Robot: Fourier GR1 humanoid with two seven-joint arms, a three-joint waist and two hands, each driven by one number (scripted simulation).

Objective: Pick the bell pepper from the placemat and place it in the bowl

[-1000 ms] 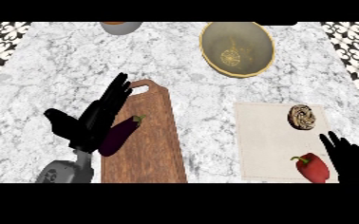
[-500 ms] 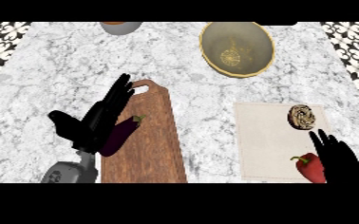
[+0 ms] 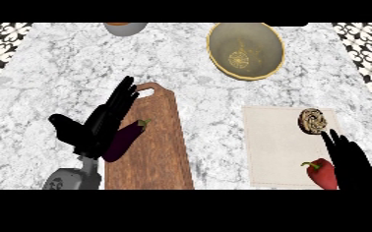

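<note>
Nothing is moved yet: the bell pepper [image 3: 322, 173] lies on the placemat [image 3: 280, 147], well short of the bowl [image 3: 245, 49]. The right hand [image 3: 349, 159] hovers over it, fingers straight, holding nothing. The left hand [image 3: 98, 123] rests with fingers spread.

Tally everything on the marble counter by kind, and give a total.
Vegetables: 2, red bell pepper and purple eggplant
Pastry: 1, round brown swirl bun
Vessels: 2, yellow-rimmed bowl and grey dish
Flat supports: 2, beige placemat and wooden cutting board
Total: 7
</note>
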